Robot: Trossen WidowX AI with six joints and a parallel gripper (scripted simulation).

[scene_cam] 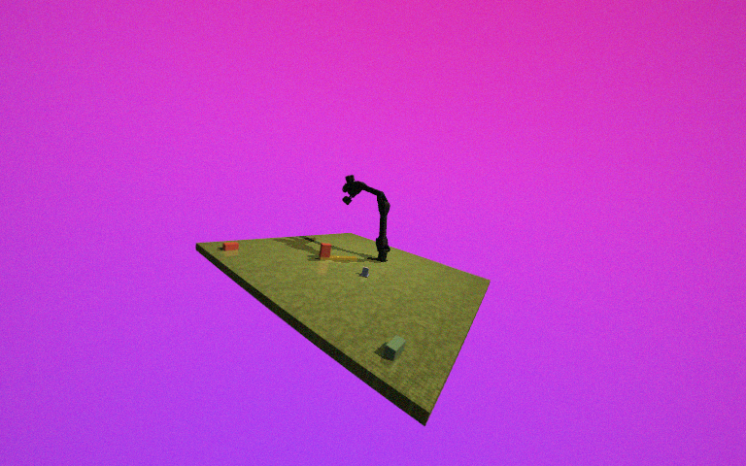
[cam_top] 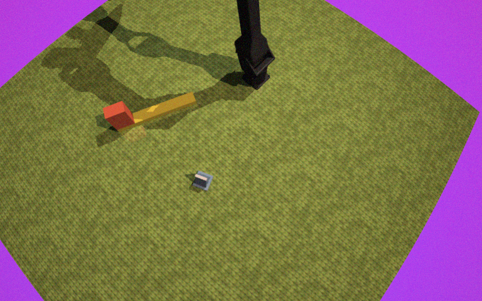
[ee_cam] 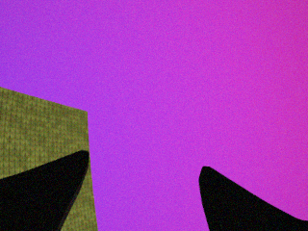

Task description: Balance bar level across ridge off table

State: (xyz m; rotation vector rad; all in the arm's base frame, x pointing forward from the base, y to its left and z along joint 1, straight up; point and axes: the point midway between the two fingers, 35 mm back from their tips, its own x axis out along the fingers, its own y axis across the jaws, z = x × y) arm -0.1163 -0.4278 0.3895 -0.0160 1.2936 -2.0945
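The yellow bar (cam_top: 167, 105) (scene_cam: 345, 257) lies flat on the table top. A red block (cam_top: 119, 115) (scene_cam: 325, 250) sits at the bar's left end in the top and exterior views. The small ridge (cam_top: 201, 178) (scene_cam: 365, 272) stands apart from the bar, a grey-blue base with a pale top edge. My gripper (ee_cam: 145, 167) (scene_cam: 345, 196) is open, with nothing between its fingertips. It is high above the table, up and to the right of the red block in the exterior view; in the top view it is out of the frame.
A second red block (scene_cam: 230, 246) lies near the table's far left corner. A grey-green block (scene_cam: 394, 348) lies near the front corner. The arm's base (cam_top: 256, 79) (scene_cam: 382, 255) stands to the right of the bar. The table edge (scene_cam: 329, 349) drops off at the front left.
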